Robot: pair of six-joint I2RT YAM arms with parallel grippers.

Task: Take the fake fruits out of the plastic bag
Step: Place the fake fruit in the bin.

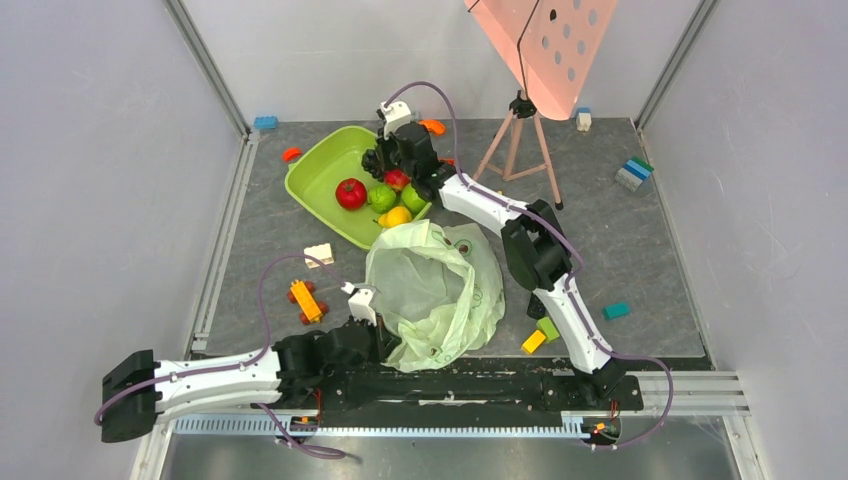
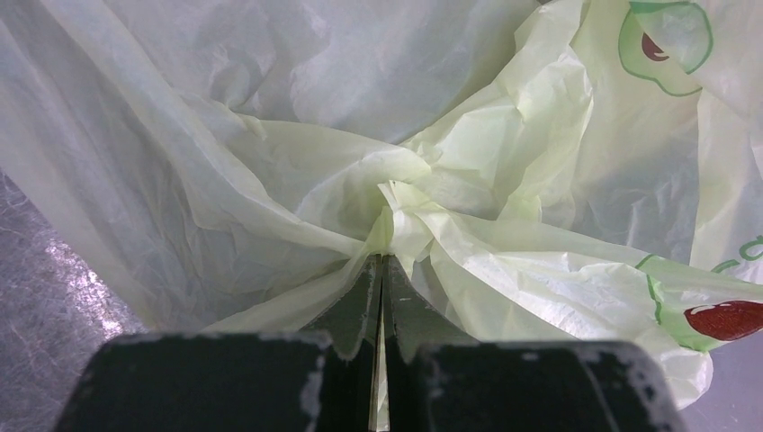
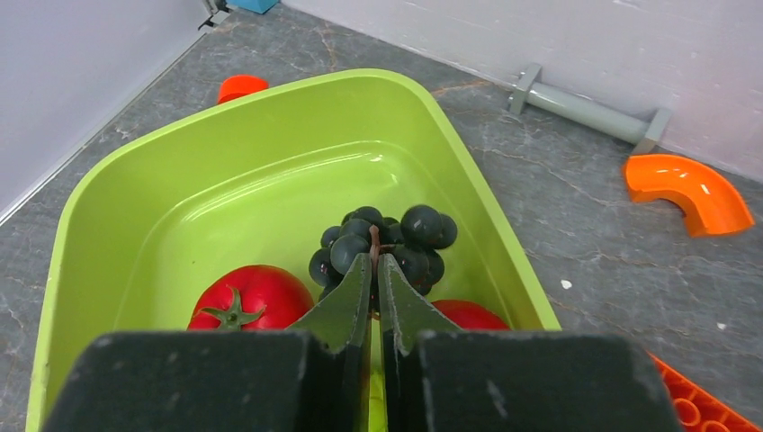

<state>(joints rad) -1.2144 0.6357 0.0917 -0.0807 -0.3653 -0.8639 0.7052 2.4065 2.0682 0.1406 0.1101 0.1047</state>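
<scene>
Right wrist view: right gripper clamped on the stem of the black grape bunch, held above the lime tub, likely for drop-off. On the other arm, left gripper pinches a fold of the plastic bag, probably to anchor it; the tub sits at the bag's 11 o'clock.

Tomato and green fruits block the tub's near half.

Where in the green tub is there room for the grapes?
The far half of the tub is bare, from its back rim to the tomato. The end by the bag is crowded with tomato, apple, pear and green fruits.
</scene>
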